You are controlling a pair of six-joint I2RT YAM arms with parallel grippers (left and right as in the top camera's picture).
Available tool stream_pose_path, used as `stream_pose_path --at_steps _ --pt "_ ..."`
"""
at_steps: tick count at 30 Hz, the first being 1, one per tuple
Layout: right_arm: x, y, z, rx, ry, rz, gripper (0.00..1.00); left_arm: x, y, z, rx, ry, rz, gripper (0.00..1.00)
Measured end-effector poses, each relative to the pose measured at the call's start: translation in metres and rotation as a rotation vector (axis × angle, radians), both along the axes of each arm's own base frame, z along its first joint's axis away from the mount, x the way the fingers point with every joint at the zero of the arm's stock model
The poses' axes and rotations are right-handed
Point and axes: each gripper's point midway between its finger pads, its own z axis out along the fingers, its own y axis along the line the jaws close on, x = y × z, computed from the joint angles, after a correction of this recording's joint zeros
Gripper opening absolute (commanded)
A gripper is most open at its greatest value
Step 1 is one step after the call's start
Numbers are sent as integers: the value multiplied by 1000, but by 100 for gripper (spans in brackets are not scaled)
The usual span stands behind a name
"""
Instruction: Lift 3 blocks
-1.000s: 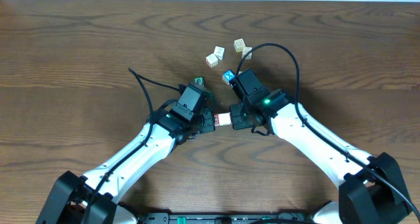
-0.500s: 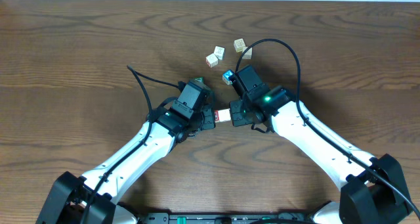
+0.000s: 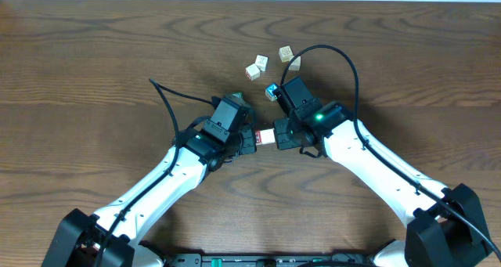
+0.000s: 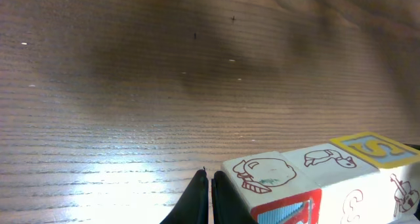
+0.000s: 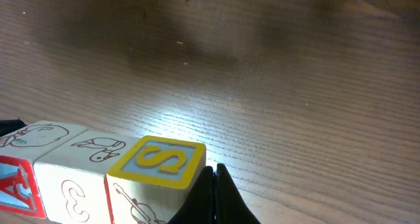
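- The left claw [image 4: 210, 188] is pinched fully closed with nothing between its fingers. Its tip pushes end-on against the red-sided block [image 4: 266, 179], so it acts as one cheek of a clamp.
- The three blocks [image 3: 265, 137] sit face to face in a tight row between the two claws, near the middle of the table [image 3: 94, 55]. In order they are the red-sided block, the cream block [image 4: 326, 163] and the yellow S block [image 5: 157, 161]. Squeezing from both ends looks like the way to raise all three at once. I cannot tell whether the row has left the wood.
- The right claw [image 5: 214, 178] is likewise closed and empty, butted against the outer face of the yellow S block.
- A green cube [image 3: 237, 99], a blue cube [image 3: 272, 92] and four pale cubes [image 3: 261, 62] lie beyond the arms, outside the squeeze.
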Motion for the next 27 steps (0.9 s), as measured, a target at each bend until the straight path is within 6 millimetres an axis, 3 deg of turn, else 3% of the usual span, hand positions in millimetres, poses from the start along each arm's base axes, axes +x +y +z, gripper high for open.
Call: stream_pose_path --at_steps 27 --pt "3 0 8 -5 -10 4 1 2 0 6 -3 -13 3 7"
